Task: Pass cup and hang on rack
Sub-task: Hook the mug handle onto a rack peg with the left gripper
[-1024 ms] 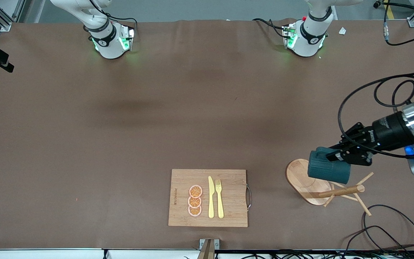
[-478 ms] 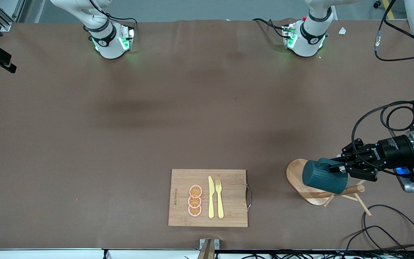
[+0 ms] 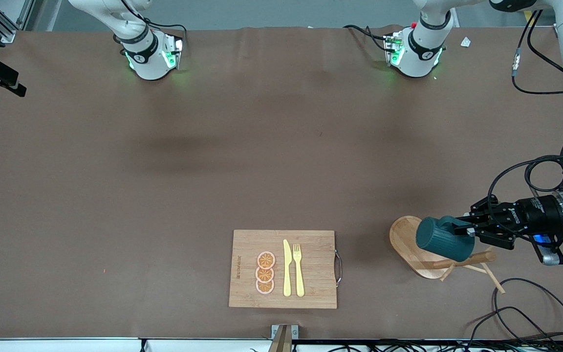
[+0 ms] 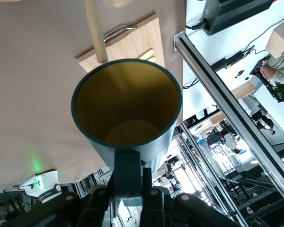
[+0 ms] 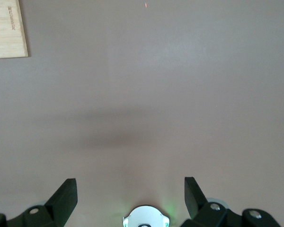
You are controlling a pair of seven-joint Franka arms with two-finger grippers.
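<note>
The cup (image 3: 444,239) lies on its side in the air, over the rack (image 3: 416,248), its mustard-yellow mouth turned toward the left gripper (image 3: 468,230). That gripper's fingers (image 4: 146,182) are clamped tight on the cup's handle (image 4: 127,171). In the left wrist view one wooden peg (image 4: 94,30) of the rack runs up to the cup's rim. The rack stands on the worktop (image 3: 213,161) toward the left arm's end, its oval base partly under the cup. Beside it, toward the middle of the worktop, lies a cutting board (image 3: 311,269) carrying three orange slices (image 3: 265,273), a yellow knife (image 3: 287,268) and a yellow fork (image 3: 298,269). The right gripper (image 5: 130,194) waits over bare worktop, its fingers spread wide and holding nothing.
</note>
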